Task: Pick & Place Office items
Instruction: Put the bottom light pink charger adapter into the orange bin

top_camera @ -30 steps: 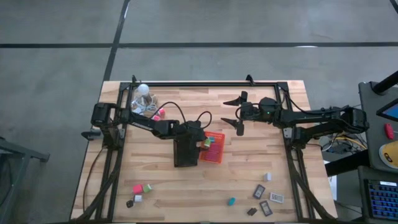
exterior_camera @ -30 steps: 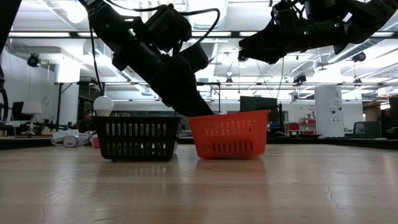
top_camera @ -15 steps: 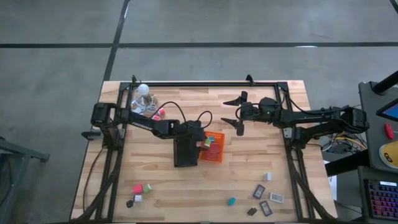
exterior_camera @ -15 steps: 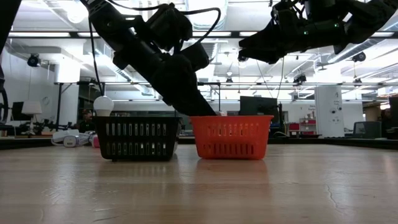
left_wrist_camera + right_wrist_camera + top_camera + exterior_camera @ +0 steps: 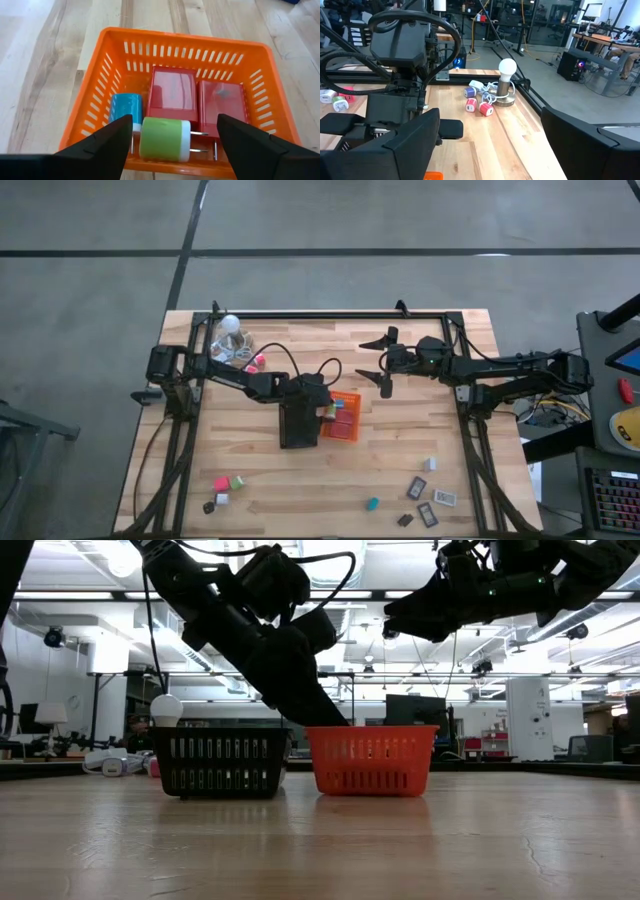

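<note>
Green plug [image 5: 164, 139] | on side, prongs toward red blocks [image 5: 172, 94] | left end effector [image 5: 172, 137] released

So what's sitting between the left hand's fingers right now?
In the left wrist view, a green charger plug lies between the open left hand's fingers, resting in the orange tray, untouched.

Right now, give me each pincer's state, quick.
Left pincer: open over the orange tray, green charger lying between its fingers, not gripped.
Right pincer: open, empty, held high over the table's far side.
</note>
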`<state>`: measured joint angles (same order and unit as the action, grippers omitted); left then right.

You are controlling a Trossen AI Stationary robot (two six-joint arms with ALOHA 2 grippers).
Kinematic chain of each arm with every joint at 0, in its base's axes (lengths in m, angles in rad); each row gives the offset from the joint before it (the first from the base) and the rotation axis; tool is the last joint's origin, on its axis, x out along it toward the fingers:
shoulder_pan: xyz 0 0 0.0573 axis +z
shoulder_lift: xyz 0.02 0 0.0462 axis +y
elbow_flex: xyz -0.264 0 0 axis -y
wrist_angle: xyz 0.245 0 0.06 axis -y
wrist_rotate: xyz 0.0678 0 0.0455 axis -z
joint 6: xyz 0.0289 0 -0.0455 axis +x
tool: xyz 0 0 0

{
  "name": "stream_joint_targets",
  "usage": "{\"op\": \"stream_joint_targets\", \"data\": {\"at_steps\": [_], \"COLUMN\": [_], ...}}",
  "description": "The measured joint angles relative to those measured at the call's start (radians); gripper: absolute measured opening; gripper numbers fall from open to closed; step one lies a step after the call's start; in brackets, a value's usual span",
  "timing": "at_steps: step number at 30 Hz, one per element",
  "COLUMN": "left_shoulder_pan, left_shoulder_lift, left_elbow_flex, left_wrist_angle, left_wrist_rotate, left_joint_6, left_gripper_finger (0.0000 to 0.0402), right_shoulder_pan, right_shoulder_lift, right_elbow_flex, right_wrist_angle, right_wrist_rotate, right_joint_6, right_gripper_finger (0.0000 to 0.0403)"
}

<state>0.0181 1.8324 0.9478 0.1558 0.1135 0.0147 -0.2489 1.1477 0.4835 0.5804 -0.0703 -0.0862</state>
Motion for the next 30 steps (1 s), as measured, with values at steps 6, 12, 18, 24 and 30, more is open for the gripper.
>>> {"op": "stream_joint_targets", "data": {"at_steps": [6,12,18,24,30], "left_shoulder_pan": [0.000,-0.001,0.000,0.003,0.005], "left_shoulder_lift": [-0.004,-0.104,-0.246,-0.372,-0.498], "left_elbow_flex": [0.023,0.041,0.000,-0.073,-0.201], "left_wrist_angle": [-0.003,-0.029,-0.213,-0.433,-0.562], "left_wrist_rotate": [-0.001,-0.182,-0.379,-0.577,-0.675], "left_joint_6": [0.000,-0.007,-0.133,-0.473,-0.810], "left_gripper_finger": [0.0295,0.0295,0.0294,0.0294,0.0294], "right_shoulder_pan": [0.000,0.000,0.000,-0.001,-0.001], "right_shoulder_lift": [0.000,0.000,0.000,0.000,0.001], "right_elbow_flex": [0.000,0.000,0.000,0.000,0.000], "right_wrist_angle": [0.000,-0.001,-0.002,-0.003,-0.002], "right_wrist_rotate": [0.000,0.000,0.000,0.000,0.000], "right_joint_6": [0.000,0.000,0.000,0.000,0.000], "right_gripper_finger": [0.0347,0.0348,0.0341,0.0346,0.0348]}}
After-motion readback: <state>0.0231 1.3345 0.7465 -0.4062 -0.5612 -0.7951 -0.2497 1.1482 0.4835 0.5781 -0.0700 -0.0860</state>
